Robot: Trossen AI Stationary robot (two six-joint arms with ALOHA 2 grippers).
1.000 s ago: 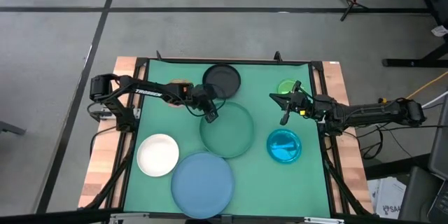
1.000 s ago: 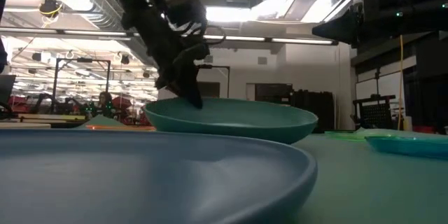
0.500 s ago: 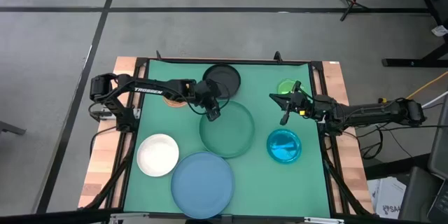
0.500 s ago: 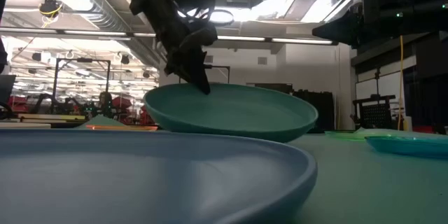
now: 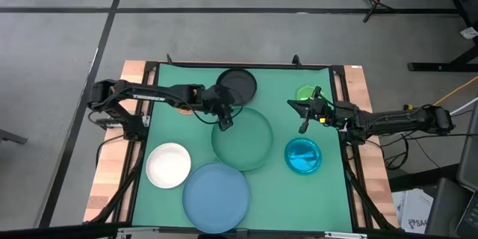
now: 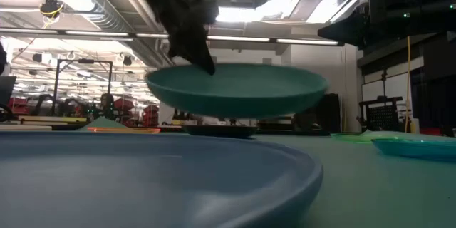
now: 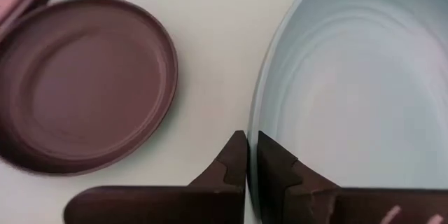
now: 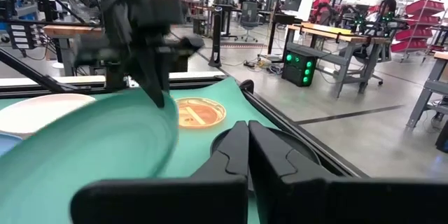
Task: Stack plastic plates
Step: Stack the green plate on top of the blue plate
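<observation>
dark teal plate (image 5: 241,139) hangs clear of the green tabletop (image 5: 276,187) in the low view, pinched at its rim by the left gripper (image 5: 223,125), fingers closed tight on the edge. the black plate (image 5: 237,84) sits just behind it, partly hidden under the left arm; the orange plate (image 8: 199,111) is mostly covered by that arm from above. the light blue plate (image 5: 216,193) lies at the near edge, cut off at the bottom, with the white plate (image 5: 168,165) beside it. the right gripper (image 5: 304,125) hovers closed and empty between the green plate (image 5: 305,92) and the cyan plate (image 5: 303,156).
</observation>
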